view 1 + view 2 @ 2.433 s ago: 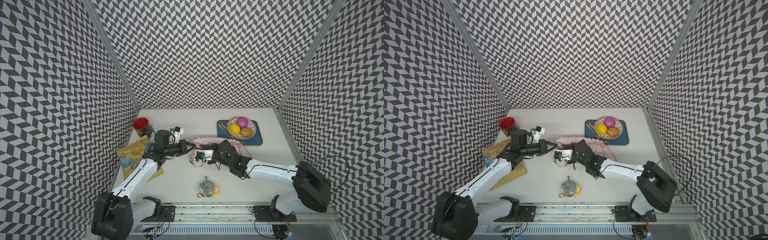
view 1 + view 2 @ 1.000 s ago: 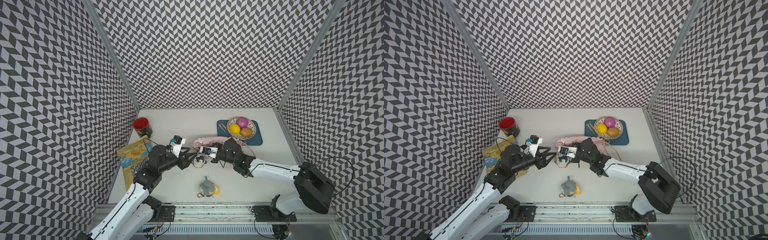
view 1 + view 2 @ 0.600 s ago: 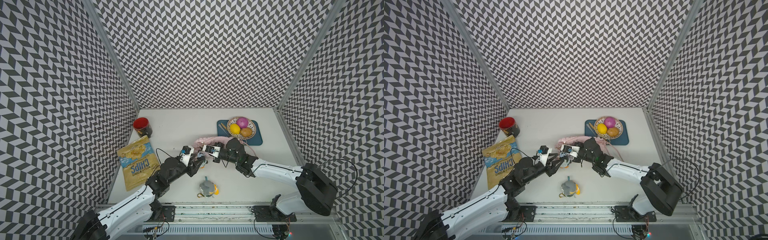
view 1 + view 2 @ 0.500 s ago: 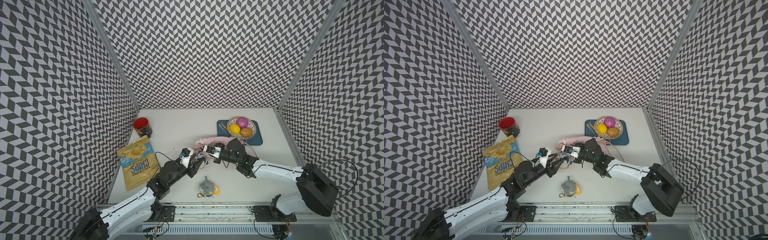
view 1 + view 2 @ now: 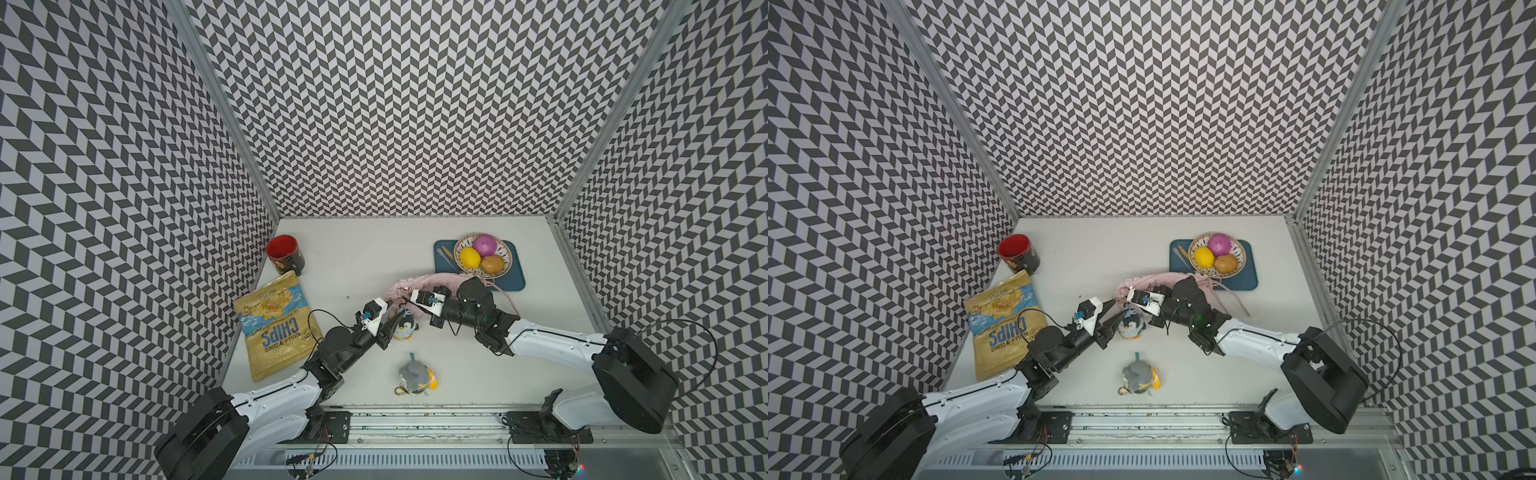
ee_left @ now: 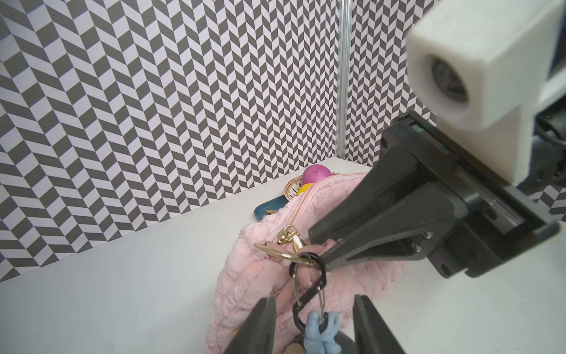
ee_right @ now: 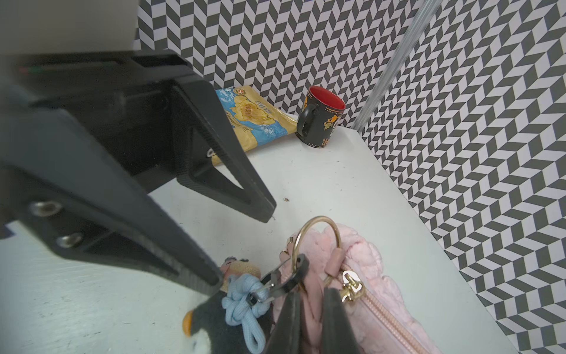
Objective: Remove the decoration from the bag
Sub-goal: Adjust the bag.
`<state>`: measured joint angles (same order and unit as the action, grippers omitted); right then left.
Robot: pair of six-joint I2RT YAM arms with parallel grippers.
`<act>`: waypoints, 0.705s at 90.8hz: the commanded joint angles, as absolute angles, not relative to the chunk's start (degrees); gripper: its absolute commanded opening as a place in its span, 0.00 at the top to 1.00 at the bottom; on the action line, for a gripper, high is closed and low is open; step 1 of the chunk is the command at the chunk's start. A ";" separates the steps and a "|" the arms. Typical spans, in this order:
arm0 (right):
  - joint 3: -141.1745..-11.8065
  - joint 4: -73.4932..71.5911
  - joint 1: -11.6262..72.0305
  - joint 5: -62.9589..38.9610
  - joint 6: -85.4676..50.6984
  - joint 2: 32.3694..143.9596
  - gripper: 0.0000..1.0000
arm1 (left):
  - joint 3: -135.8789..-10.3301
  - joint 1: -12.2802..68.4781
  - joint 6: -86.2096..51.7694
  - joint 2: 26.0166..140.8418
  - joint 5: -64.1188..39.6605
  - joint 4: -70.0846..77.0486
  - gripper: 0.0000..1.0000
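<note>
Nearest, mid-tabletop, the left tool has its jaws apart astride the black carabiner. The carabiner's long axis runs away from it, with the penguin charm at the near end. Just beyond, the right tool is clamped on the strap of the bag, which lies right of centre.

A dark mug with a red inside stands at the far left of the white table, and a chips packet lies flat just nearer. At the far right, a blue tray carries a bowl of three fruits. A grey plush toy lies near the front edge.
</note>
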<state>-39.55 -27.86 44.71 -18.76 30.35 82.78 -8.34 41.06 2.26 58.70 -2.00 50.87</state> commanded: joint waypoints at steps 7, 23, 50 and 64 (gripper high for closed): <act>-39.26 -33.20 44.31 -19.36 28.91 81.05 1.00 | -8.79 39.99 -0.13 62.83 -2.92 58.85 0.57; -38.97 -33.62 44.32 -18.56 28.82 81.03 1.00 | -9.06 39.46 -4.56 66.71 -6.81 61.20 0.56; -37.19 -36.57 44.38 -18.15 27.91 80.56 1.00 | -10.63 39.46 -9.44 71.93 -7.12 64.41 0.53; -36.39 -37.65 44.34 -17.96 27.57 80.22 1.00 | -11.04 39.46 -11.20 73.66 -6.80 65.66 0.55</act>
